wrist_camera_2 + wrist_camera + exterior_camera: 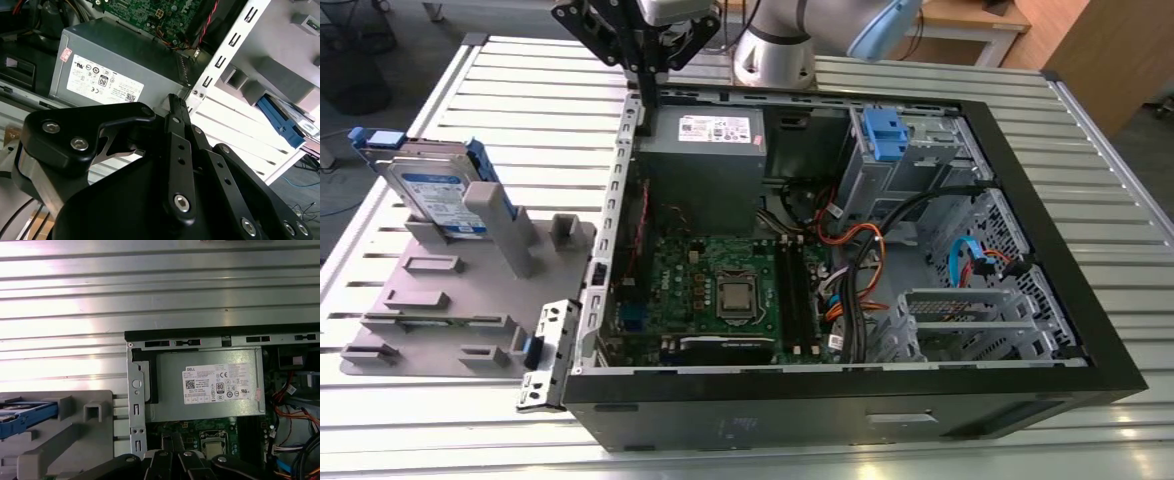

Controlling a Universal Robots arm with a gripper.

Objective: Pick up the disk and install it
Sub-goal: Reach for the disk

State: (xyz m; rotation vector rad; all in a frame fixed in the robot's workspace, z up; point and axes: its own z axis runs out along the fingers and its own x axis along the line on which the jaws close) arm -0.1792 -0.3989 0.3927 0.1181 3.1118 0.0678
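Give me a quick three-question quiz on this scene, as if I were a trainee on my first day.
1. True or false: the disk already sits inside the computer case.
2. Which of these does the gripper hover nearest to?
A. the power supply box
B. the disk
C. the green circuit board
3. What is the disk resting on?

Key
1. False. It is outside the case, at the exterior view's left.
2. A
3. The grey holder, where it leans upright.
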